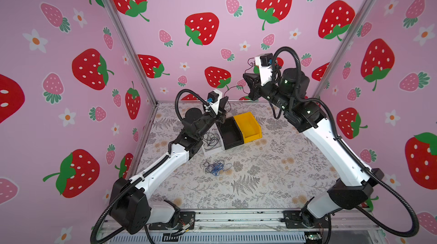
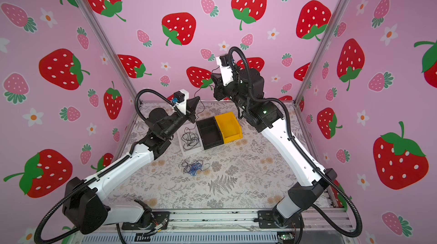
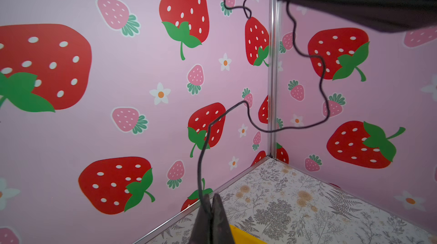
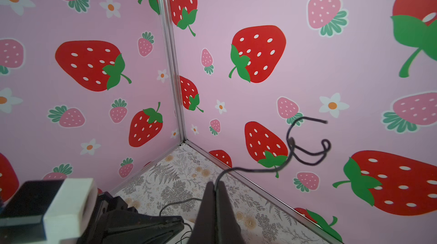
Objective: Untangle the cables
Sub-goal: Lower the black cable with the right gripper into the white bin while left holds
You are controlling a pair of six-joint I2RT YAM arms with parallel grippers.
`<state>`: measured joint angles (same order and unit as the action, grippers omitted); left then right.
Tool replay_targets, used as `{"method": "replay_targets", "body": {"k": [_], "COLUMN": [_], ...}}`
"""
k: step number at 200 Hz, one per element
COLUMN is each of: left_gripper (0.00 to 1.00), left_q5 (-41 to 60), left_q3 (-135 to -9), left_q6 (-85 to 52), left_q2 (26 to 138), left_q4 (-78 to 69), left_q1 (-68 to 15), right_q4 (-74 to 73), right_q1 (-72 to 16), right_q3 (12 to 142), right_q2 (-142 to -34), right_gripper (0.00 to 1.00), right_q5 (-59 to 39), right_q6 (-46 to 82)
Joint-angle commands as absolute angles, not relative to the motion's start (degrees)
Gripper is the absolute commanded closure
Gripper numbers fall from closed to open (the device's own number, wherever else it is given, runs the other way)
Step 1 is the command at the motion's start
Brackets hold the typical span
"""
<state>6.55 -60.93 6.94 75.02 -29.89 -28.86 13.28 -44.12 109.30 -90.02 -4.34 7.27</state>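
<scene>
One thin black cable (image 3: 199, 160) hangs slack in the air between my two grippers, above the back of the table. My left gripper (image 1: 225, 102) (image 3: 211, 198) is shut on one part of it, with the wire rising out from between the tips. Higher and to the right, my right gripper (image 1: 247, 80) (image 4: 215, 184) is shut on the same cable (image 4: 255, 171), whose free end curls beyond the tips. A loose tangle of blue, purple and black cables (image 1: 216, 167) (image 2: 194, 167) lies on the table in both top views. More black cables (image 1: 211, 139) sit in a white tray (image 1: 214, 151).
A black bin (image 1: 230, 134) and a yellow bin (image 1: 248, 126) stand side by side just right of the white tray, below the grippers. The pink strawberry walls close in the back and both sides. The table has a floral cover (image 1: 272, 171).
</scene>
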Motion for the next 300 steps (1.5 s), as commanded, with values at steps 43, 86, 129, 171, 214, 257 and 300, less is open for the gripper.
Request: {"method": "replay_targets", "body": {"k": [43,86,129,171,214,257,300], "left_gripper": [1.00,1.00,1.00,1.00,1.00,1.00,1.00], "left_q5": [6.5,4.6,2.8,1.6,-1.3,-1.0,1.0], "left_q3": [-55.2,-52.7,-47.6,-44.3,-44.5,-47.9,-54.7], "left_q6": [10.3,11.3,9.1,7.8,8.9,9.1,11.7], "left_q2": [72.1,72.8,75.7,79.5,81.6,82.3,84.2], "left_q4": [-20.6,-19.7,-23.1,-26.1,-25.4,-26.7,-21.8], "left_q1": [-23.7,-23.3,-21.4,-19.5,-17.9,-16.0,-15.3], "right_q4": [5.3,3.1,2.6,3.2,3.6,3.9,4.3], "right_q1": [-44.3,-44.3,-44.3,-44.3,-44.3,-44.2,-44.3], "right_q3": [100.0,96.3,96.1,95.4,94.5,96.6,98.1], "right_q2": [-94.2,-95.7,-99.8,-102.9,-106.0,-108.2,-109.0], "right_gripper": [1.00,1.00,1.00,1.00,1.00,1.00,1.00], "right_q5": [-13.4,-12.7,-14.6,-15.2,-16.3,-17.1,-17.8], "right_q6": [11.3,11.3,12.0,11.5,11.9,12.7,12.7]}}
